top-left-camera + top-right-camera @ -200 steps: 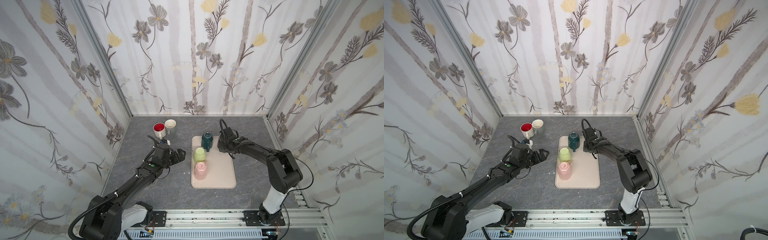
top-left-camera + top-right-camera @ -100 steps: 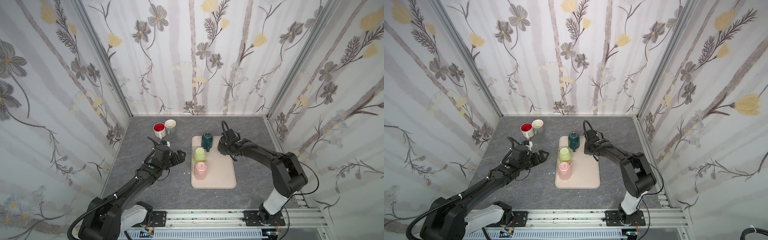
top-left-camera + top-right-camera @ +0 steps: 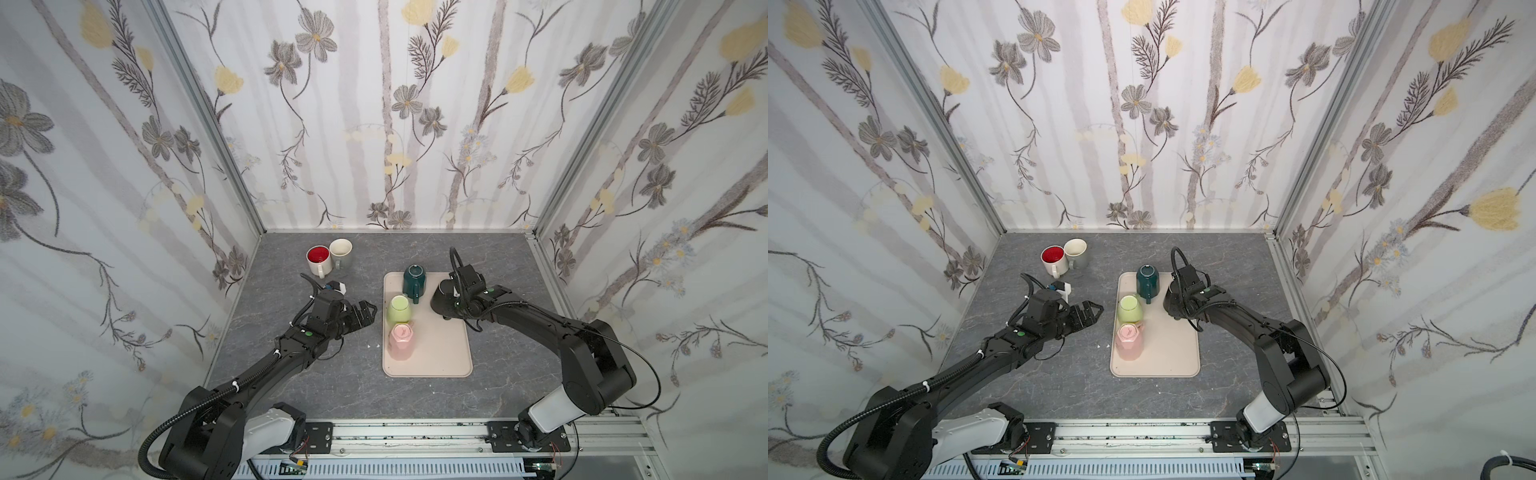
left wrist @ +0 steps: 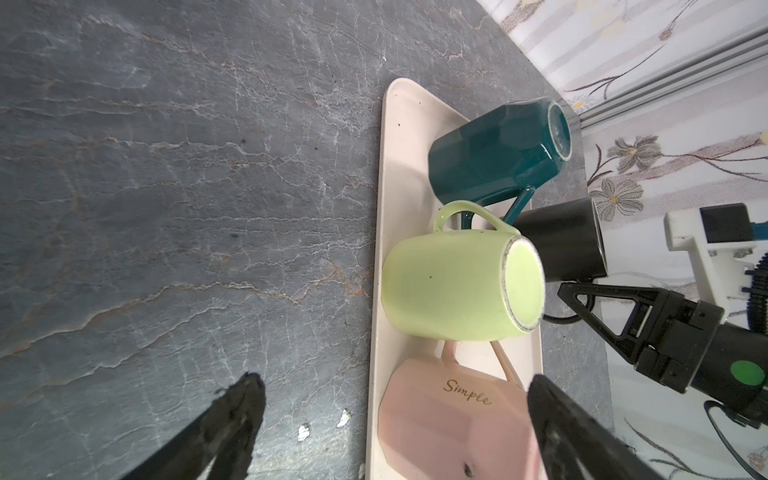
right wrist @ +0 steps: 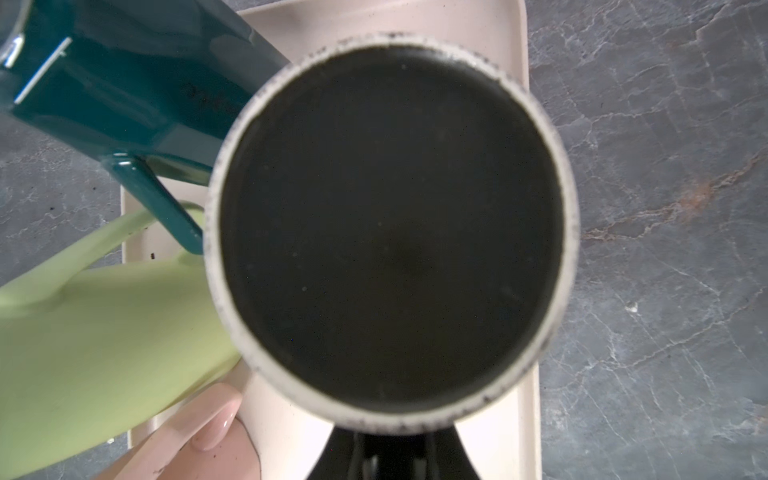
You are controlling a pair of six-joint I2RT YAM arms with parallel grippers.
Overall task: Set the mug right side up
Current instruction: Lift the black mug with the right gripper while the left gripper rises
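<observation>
Arms both reach low toward the beige rectangular tray (image 3: 440, 353). The right gripper (image 4: 575, 303) is clenched on the upside-down matte black ceramic mug (image 3: 442, 297) at the tray's far right edge, and the left gripper (image 3: 368, 311) is spread wide.

On my feed the grey marbled counter (image 3: 498, 374) carries a beige tray (image 3: 440, 357). Along its left edge three mugs stand upside down in a row: a teal mug (image 3: 414, 280) farthest back, a light green mug (image 3: 399, 309) in the middle and a pink mug (image 3: 401, 340) nearest me, lettered "Simple" on its side in the left wrist view. Off the tray, toward the back left, a white mug with a red inside (image 3: 319, 259) and a grey mug (image 3: 341, 251) stand upright, touching. Floral wallpaper (image 3: 374, 124) covers the walls.
</observation>
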